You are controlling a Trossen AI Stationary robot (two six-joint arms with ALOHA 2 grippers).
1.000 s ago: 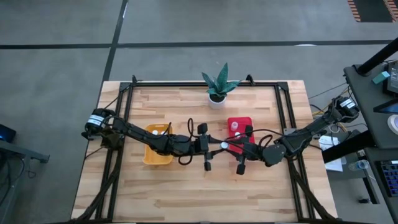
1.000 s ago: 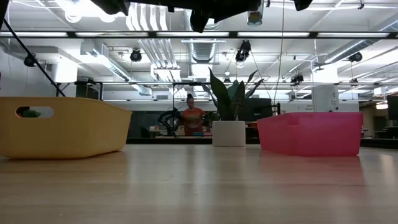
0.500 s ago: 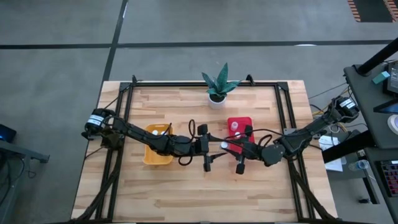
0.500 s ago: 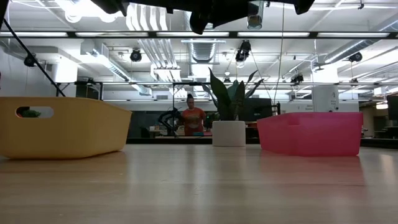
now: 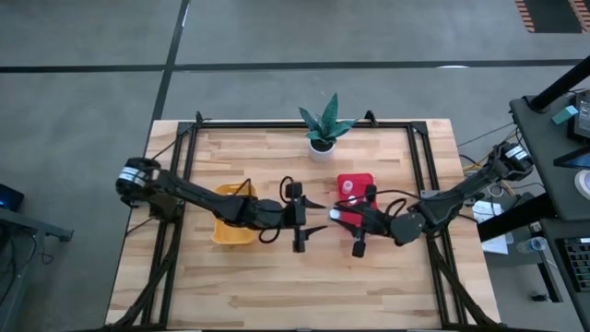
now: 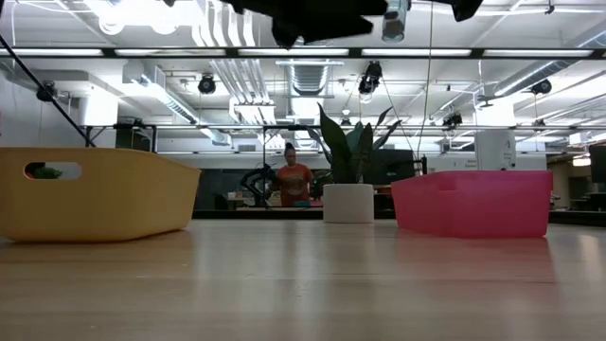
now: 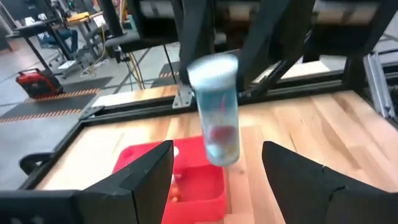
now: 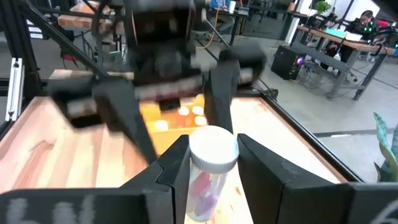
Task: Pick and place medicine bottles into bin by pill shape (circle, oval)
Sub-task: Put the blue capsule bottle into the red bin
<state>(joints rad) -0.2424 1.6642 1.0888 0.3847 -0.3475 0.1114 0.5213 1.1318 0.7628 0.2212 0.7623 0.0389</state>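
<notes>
A clear medicine bottle [image 7: 214, 112] with a white cap and red pills inside hangs above the table between the two bins. My right gripper [image 5: 337, 215] is shut on it. My left gripper [image 5: 310, 218] faces it from the table's left, open, its fingers [image 7: 146, 177] standing apart on either side of the bottle without touching. The yellow bin [image 5: 232, 221] holds some white-capped bottles [image 8: 180, 112]. The red bin [image 5: 357, 184] holds at least two bottles. My right gripper pinches the bottle's clear body [image 8: 205, 183] just under the white cap [image 8: 213, 148], between its two fingers. The fingers reach in about level from the table's right side. The bottle stands roughly upright, cap up, lifted clear of the table.
A plant in a white pot [image 5: 321, 140] stands at the table's far edge, behind the bins. A black frame [image 5: 419, 157] runs along the table's sides. In the low view a person [image 6: 294, 180] stands far off in the room.
My left gripper has opened, let go of the bottle and drawn back a little toward the table's left edge. The bottle has stayed where it was, held by my right gripper alone.
</notes>
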